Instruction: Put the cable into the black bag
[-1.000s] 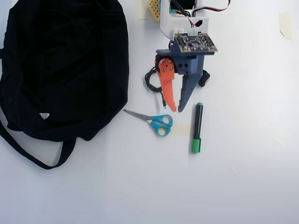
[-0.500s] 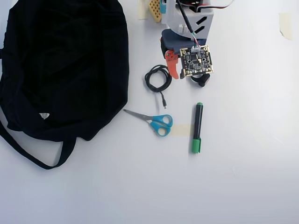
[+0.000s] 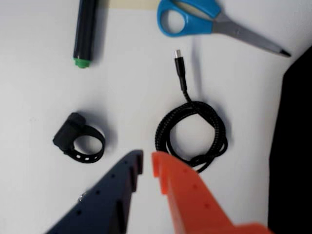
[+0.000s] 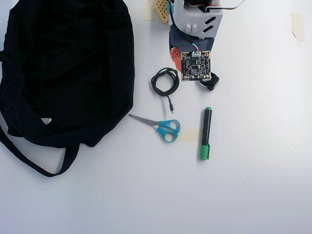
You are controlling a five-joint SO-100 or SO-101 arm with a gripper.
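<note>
The cable is a thin black braided cord coiled in a small loop, its plug end pointing toward the scissors. It lies loose on the white table, seen in the overhead view as the cable just right of the black bag. The bag's edge fills the right of the wrist view. My gripper hovers just short of the coil. Its blue and orange fingertips are almost together, with nothing between them. In the overhead view the camera board hides the fingers.
A small black ring strap lies right of the coil, partly under the arm as the strap overhead. Blue-handled scissors and a green-capped marker lie below the cable. The arm base stands at the top edge.
The arm has drawn back toward its base. The fingers that reached down past the cable are now tucked under the camera board, leaving the coil uncovered and unmoved.
</note>
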